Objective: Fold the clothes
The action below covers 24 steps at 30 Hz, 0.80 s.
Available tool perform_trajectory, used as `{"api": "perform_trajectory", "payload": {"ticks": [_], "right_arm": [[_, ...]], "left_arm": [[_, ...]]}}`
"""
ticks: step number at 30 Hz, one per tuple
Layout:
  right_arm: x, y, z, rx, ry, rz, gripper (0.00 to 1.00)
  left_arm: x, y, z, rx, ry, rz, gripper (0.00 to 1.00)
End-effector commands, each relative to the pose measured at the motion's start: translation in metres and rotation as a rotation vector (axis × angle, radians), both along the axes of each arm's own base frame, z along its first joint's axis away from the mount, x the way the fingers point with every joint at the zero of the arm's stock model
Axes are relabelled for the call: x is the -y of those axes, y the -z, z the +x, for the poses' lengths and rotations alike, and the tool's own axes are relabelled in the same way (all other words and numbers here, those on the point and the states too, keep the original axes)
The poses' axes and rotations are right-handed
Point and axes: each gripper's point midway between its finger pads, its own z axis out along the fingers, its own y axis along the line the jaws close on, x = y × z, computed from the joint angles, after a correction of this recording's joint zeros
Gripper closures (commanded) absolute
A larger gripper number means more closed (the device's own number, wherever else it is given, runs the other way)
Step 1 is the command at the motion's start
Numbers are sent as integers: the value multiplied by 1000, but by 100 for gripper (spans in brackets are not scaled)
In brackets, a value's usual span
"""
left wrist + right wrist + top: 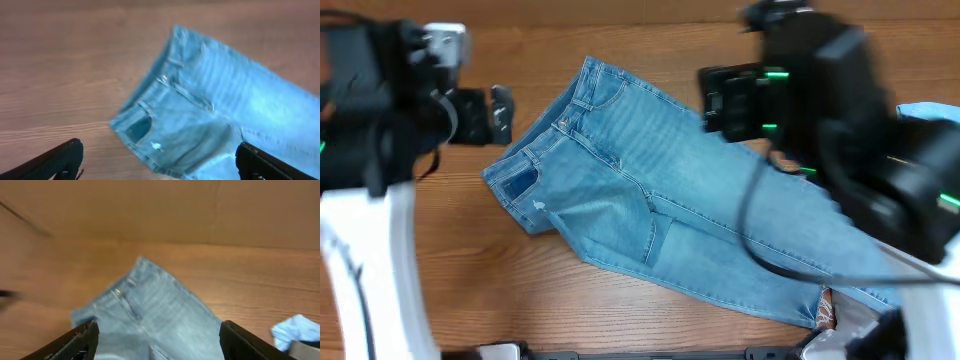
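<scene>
Below my left pincer (pixel 159 147) lie the light-blue washed denim jeans (pixel 200 115), spread flat on the brown wooden table (pixel 60 60). That pincer is wide open, its two black fingers (pixel 60 157) far apart at the bottom corners of its wrist view with nothing held between them. The waistband end of the jeans sits ahead of it and slightly to one side, with belt loops, a darker blue patch and a small white fray showing near the corner. From overhead I see this pincer over bare wood just beside the waistband; it hangs high above the table.

My right pincer (pixel 708 100) hovers over the far edge of the jeans, around the thigh part, and the legs run on underneath its arm toward the table's edge. Its wrist view shows both fingers (pixel 75 340) splayed wide and empty, with the waist of the jeans lying ahead between them. Off beside its other finger, apart from the denim, rests a crumpled sky-blue cloth (pixel 295 330).
</scene>
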Motion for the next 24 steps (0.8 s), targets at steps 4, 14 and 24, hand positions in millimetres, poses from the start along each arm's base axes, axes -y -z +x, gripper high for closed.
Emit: {"api": "perform_trajectory", "payload": {"ticks": [4,14,24], "right_arm": [[11,-15,-22,-26,-62,129,20],[14,-2,-29,-81,-61,101,23],[13,-2,-29,-84,-67,105,24]], "left_arm": [[22,100,62,-241,128,-21,0],[17,242,109,-480,168,9,4],[11,315,116,-576,220,52,16]]}}
